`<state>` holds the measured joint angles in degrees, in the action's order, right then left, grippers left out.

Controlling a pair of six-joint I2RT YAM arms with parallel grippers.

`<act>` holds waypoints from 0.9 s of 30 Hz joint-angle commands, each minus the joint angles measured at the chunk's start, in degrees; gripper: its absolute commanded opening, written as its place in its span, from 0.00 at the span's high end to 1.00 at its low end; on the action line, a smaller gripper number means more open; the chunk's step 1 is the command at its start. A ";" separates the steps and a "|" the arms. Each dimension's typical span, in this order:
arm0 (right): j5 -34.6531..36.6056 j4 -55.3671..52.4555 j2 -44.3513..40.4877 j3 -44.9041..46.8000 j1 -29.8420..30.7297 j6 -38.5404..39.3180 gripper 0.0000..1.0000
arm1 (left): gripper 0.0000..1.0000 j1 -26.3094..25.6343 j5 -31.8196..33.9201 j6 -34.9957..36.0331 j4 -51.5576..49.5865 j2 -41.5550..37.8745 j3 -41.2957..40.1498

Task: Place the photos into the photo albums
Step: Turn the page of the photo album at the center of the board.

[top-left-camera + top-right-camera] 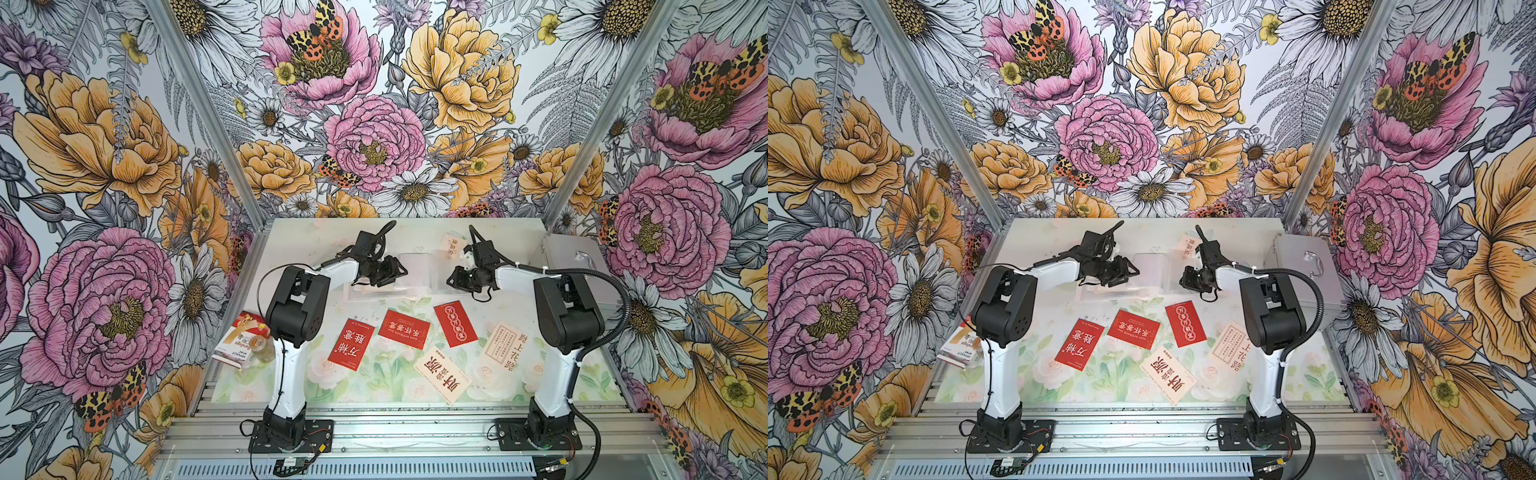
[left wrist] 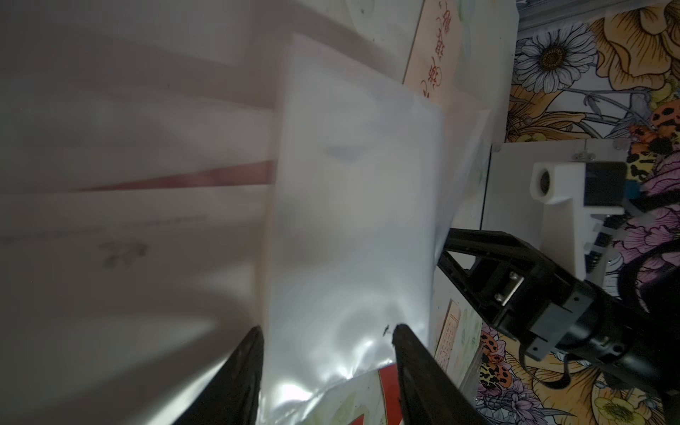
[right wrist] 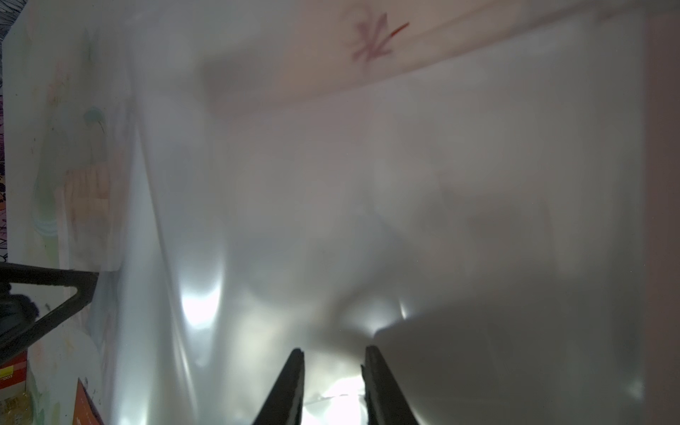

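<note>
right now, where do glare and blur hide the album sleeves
Left wrist view: clear sleeve hazy, white glare near its wrinkled edge. Right wrist view: clear sleeve milky, out of focus, highlights blown out. Both top views: sharp, evenly lit, red cards crisp, though the clear sleeves look faint.

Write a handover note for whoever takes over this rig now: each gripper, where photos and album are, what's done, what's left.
Left gripper: open, jaws apart over a clear sleeve page.
Right gripper: jaws narrowly apart at a sleeve page; grip unclear.
Photo album: open, far middle, between both grippers.
Loose on the near side: three red photos, two cream photos; another cream card lies by the album's far edge.
Done: album opened. Left: sleeve the loose photos.
</note>
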<state>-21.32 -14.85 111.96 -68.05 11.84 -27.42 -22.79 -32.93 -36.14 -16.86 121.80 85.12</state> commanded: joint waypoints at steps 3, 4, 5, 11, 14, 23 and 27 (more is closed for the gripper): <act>-0.17 -4.87 -5.65 3.48 -0.18 -1.11 0.69 | 0.42 -1.40 -2.53 -1.97 1.75 2.15 3.68; 0.00 -4.95 -7.18 3.98 -0.41 -1.24 0.69 | 0.43 -1.68 -2.52 -2.16 1.75 2.44 4.22; 0.28 -4.93 -8.55 4.46 -0.73 -1.42 0.69 | 0.42 -1.88 -2.58 -2.35 1.73 2.68 4.66; 0.84 -5.07 -16.39 7.62 -2.69 -2.36 0.69 | 0.43 -3.47 -3.15 -3.17 1.79 4.41 7.87; 1.08 -5.17 -19.32 9.04 -3.51 -2.79 0.69 | 0.43 -4.25 -3.87 -4.00 1.75 5.79 9.65; 1.72 -5.47 -25.08 11.66 -4.95 -3.50 0.69 | 0.43 -8.16 -4.36 -6.24 1.79 8.32 16.88; 1.89 -5.82 -27.50 12.51 -5.31 -3.59 0.69 | 0.43 -9.67 -4.40 -7.55 1.75 10.49 20.61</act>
<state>-20.53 -20.80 87.26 -56.27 7.01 -30.55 -31.55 -35.77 -42.13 -16.05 129.91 103.37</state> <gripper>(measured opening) 0.305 0.571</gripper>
